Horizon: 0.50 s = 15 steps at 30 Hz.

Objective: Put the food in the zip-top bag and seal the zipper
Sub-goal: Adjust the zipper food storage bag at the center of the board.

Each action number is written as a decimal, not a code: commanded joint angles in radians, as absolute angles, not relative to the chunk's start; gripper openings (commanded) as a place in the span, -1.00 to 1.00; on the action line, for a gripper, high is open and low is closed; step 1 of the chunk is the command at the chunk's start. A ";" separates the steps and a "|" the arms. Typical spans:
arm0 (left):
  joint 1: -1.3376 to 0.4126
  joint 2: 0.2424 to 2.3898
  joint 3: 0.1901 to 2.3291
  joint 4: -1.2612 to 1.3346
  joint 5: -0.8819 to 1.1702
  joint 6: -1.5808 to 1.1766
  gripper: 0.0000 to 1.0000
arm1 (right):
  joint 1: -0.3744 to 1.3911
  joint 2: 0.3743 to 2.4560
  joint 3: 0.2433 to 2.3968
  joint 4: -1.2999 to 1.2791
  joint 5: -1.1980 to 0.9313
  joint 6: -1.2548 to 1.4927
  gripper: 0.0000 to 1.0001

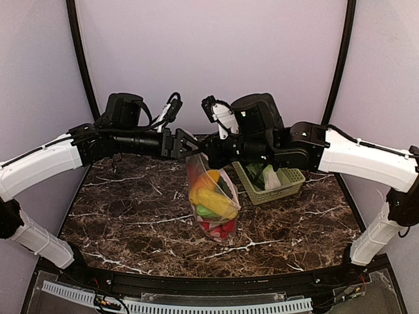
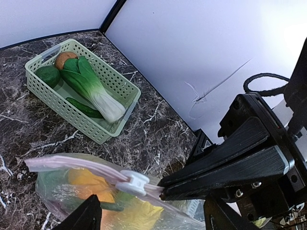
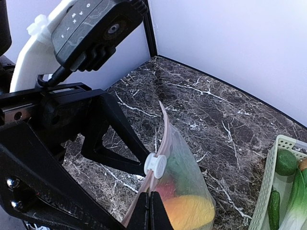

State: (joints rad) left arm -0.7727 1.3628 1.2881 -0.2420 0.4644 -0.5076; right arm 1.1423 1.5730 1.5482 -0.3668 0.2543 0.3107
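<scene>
The table (image 1: pixel 124 203) lies open to the left of the bag (image 1: pixel 213 199) and along the near edge in front of it. On the right, the basket (image 1: pixel 278 194) stands just beside the bag, leaving only a narrow gap. Both arms meet over the bag. The right gripper (image 3: pixel 152 208) pinches its top edge and the left gripper (image 1: pixel 190 148) straddles it with fingers apart, so the way in from above and behind is blocked.
</scene>
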 commanded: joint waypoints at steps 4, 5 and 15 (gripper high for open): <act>-0.779 1.368 1.305 -0.273 0.451 -0.519 0.43 | 1.153 1.578 1.569 -0.296 0.206 0.335 -1.00; -0.780 1.368 1.304 -0.271 0.450 -0.520 0.38 | 1.153 1.581 1.568 -0.293 0.206 0.337 -1.00; -0.778 1.345 1.259 -0.292 0.420 -0.521 -0.21 | 1.156 1.591 1.556 -0.287 0.245 0.365 -1.00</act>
